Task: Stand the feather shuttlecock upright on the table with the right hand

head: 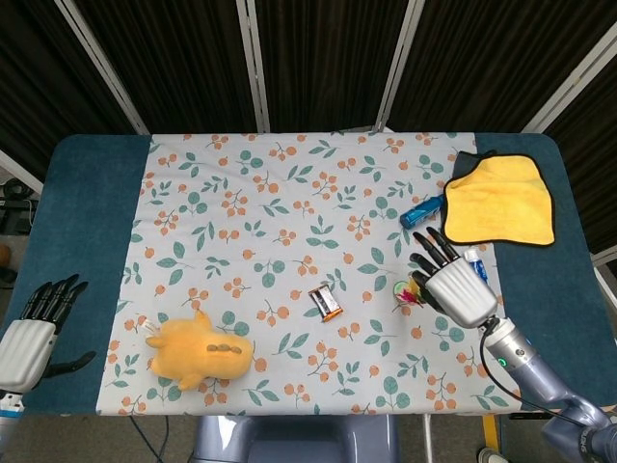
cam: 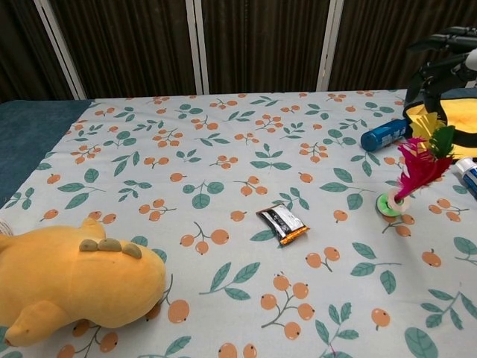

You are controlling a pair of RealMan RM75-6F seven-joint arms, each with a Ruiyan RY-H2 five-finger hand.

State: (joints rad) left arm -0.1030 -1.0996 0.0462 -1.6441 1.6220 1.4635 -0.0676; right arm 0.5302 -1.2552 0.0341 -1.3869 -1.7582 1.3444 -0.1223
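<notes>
The feather shuttlecock (head: 409, 292) has a green base (cam: 389, 203) on the floral cloth, and its pink, yellow and green feathers (cam: 423, 155) lean up to the right. It is tilted, not upright. My right hand (head: 453, 286) hovers just right of it with fingers spread, and in the chest view the right hand (cam: 446, 58) is above and behind the feathers. The feathers lean toward the thumb side; I cannot tell whether they touch. My left hand (head: 34, 333) hovers with its fingers apart, holding nothing, at the front left of the blue table.
A yellow plush toy (head: 201, 349) lies front left. A small dark packet (head: 327, 302) lies mid-table. A blue tube (head: 422, 210), a yellow cloth (head: 499, 200) and a white tube (head: 477, 275) crowd the right side near my right hand.
</notes>
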